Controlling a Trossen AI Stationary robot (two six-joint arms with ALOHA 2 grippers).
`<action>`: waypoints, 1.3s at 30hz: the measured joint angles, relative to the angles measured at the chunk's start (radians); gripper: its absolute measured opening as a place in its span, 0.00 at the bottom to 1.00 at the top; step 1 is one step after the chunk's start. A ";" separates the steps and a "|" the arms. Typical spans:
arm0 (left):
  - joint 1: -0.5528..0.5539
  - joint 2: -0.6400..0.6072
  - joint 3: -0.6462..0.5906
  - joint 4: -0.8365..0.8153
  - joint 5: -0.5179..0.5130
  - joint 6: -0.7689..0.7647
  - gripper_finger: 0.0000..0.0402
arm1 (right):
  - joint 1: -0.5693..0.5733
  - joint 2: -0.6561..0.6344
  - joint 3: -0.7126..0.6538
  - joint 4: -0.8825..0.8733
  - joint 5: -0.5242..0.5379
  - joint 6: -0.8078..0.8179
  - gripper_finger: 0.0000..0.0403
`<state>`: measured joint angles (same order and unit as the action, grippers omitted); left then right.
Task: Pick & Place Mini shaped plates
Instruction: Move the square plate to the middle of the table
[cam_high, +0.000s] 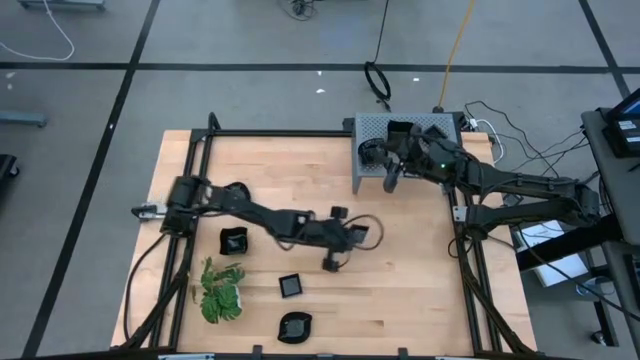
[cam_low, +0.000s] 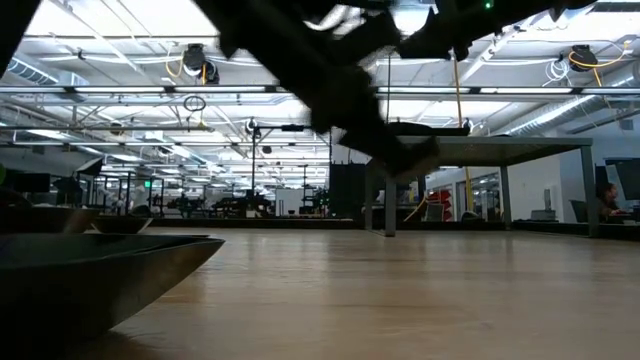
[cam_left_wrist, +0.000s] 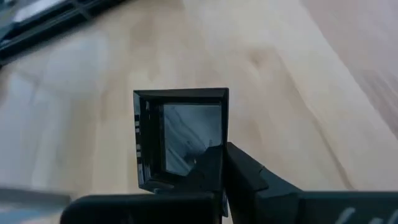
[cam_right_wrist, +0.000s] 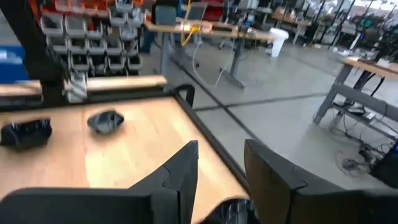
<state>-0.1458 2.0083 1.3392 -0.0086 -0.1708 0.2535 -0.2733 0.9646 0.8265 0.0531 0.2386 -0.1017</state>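
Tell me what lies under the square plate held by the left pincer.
Under the square plate, pinched at its rim by the left pincer, only bare wooden table shows around it. The patch directly beneath is covered by the plate.

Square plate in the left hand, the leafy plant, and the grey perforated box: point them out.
square plate (cam_left_wrist: 186, 134): left wrist view, glossy inner floor.
leafy plant (cam_high: 221, 292): high view, leaves' middle.
grey perforated box (cam_high: 372, 128): high view, top surface.

No text, label, brand or number can be read anywhere.
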 joint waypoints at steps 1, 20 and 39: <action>0.007 0.026 0.043 -0.019 -0.003 -0.025 0.01 | 0.000 0.000 0.000 -0.015 -0.002 0.002 0.30; 0.053 0.299 0.353 -0.233 -0.077 -0.227 0.03 | 0.000 -0.002 0.000 -0.162 -0.008 0.055 0.30; 0.055 0.144 0.353 -0.285 -0.045 -0.461 0.44 | 0.001 -0.002 0.000 -0.228 -0.009 0.030 0.30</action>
<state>-0.0910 2.1523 1.6920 -0.2934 -0.2157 -0.2071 -0.2728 0.9630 0.8265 -0.1751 0.2301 -0.0719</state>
